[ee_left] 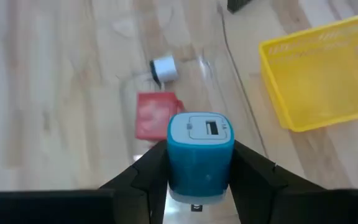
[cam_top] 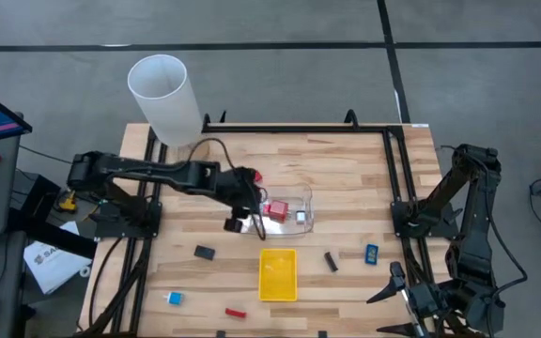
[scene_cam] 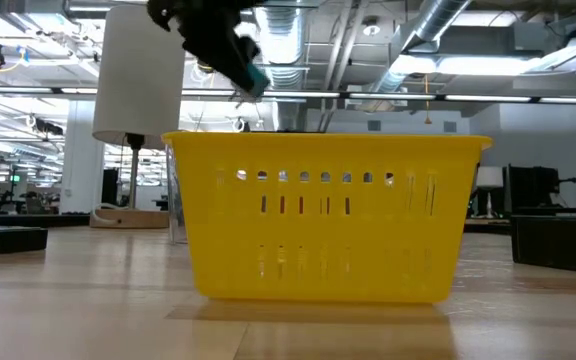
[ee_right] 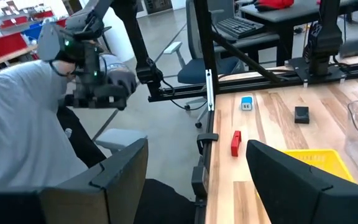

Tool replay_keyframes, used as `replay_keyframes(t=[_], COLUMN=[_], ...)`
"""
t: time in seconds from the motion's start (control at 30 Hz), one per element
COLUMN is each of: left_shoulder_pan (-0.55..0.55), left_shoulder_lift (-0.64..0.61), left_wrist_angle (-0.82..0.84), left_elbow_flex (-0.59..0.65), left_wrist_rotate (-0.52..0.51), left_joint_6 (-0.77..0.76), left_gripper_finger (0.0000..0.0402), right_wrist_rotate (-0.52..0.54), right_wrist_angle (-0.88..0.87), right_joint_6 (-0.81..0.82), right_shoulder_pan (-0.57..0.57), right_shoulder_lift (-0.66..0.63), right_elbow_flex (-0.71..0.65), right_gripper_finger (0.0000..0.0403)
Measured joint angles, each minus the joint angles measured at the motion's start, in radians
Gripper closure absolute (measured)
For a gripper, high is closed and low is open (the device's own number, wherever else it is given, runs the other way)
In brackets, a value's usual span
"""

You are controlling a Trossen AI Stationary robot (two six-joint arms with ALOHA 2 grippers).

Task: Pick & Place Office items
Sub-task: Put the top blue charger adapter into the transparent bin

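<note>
The wooden table (cam_top: 346, 169) is carrying everything, with a tall white cylinder (cam_top: 164, 99) standing at its far left corner. The left arm is reaching in over the middle of the table, its left gripper (ee_left: 199, 180) pinching a blue-and-white charger-like block (ee_left: 200, 155) between its fingers and holding it above the near-left end of the clear plastic tray (cam_top: 289, 212). The right arm is sitting folded at the table's right edge, its right gripper (ee_right: 194, 171) spread wide, hanging over the near right corner. The yellow tray (cam_top: 278, 274) is lying just in front of the clear tray; in the low view it is filling the middle of the picture, with the blue block hanging above its far left rim. Inside the clear tray a red block (ee_left: 154, 115) is lying beside a small white-and-black piece (ee_left: 165, 69), though its exact kind is hard to tell. On the bare wood, a black rectangular bit (cam_top: 204, 252) is resting left of the yellow tray, a second black bit (cam_top: 331, 261) and a blue-and-white bit (cam_top: 371, 253) are lying to its right, and near the front edge are another blue-and-white bit (cam_top: 175, 299) and a thin red stick (cam_top: 236, 313).
</note>
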State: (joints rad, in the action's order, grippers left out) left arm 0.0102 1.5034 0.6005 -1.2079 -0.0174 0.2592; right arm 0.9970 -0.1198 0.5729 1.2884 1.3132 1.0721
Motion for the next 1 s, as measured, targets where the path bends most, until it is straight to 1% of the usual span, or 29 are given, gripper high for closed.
replay_keyframes(t=[0.1,0.27,0.37,0.57,0.8,0.9,1.0], left_shoulder_pan=[0.005,-0.002,-0.003,-0.001,-0.007,-0.018,-0.024], left_shoulder_lift=[0.069,0.176,0.217,0.249,0.248,0.262,0.277], left_wrist_angle=[0.006,0.017,0.025,0.062,0.036,0.03,0.015], left_elbow_flex=[0.0,0.0,0.0,0.0,0.0,-0.001,-0.001], left_wrist_rotate=[-0.012,-0.102,-0.107,-0.096,-0.075,-0.042,-0.036], left_joint_6=[-0.056,-0.149,-0.186,-0.197,-0.198,-0.201,-0.209], left_gripper_finger=[0.0273,0.0273,0.0273,0.0273,0.0273,0.0273,0.0273], right_wrist_rotate=[0.0,-0.001,-0.001,-0.001,-0.001,-0.002,-0.004], right_wrist_angle=[-0.007,-0.006,-0.006,-0.007,-0.007,-0.007,-0.007], right_joint_6=[-0.008,-0.024,-0.024,-0.028,-0.034,-0.034,-0.038], right_shoulder_pan=[0.001,0.002,0.001,0.002,0.002,0.002,0.002], right_shoulder_lift=[0.0,0.0,0.0,0.0,0.0,0.0,0.0], right_elbow_flex=[0.0,0.0,0.0,0.0,0.0,0.0,0.0], right_gripper_finger=[0.0138,0.0138,0.0138,0.0138,0.0138,0.0138,0.0138])
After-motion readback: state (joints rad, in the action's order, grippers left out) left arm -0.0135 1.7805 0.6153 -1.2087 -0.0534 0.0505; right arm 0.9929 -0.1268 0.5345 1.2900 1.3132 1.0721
